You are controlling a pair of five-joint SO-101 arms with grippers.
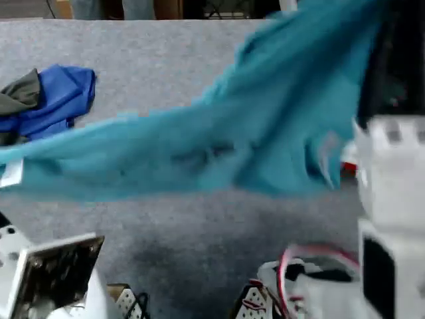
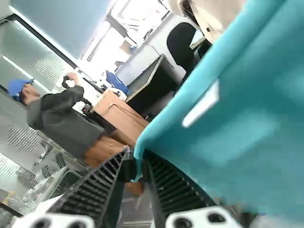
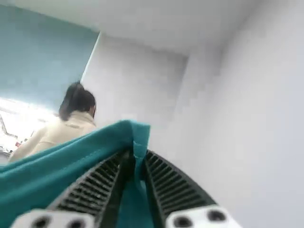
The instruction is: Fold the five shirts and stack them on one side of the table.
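**Teal shirt airborne, spread-out step**
Left gripper (image 2: 136,159) is clamped on the teal shirt (image 1: 219,139) at its tagged edge. Right gripper (image 3: 137,159) is clamped on a stitched hem corner. The shirt hangs stretched above the grey felt table (image 1: 199,60), left end low, right end high; soft knit, sagging mid-span. Likely next: lay it flat without bunching, then fold. A blue shirt (image 1: 56,100) lies crumpled at far left
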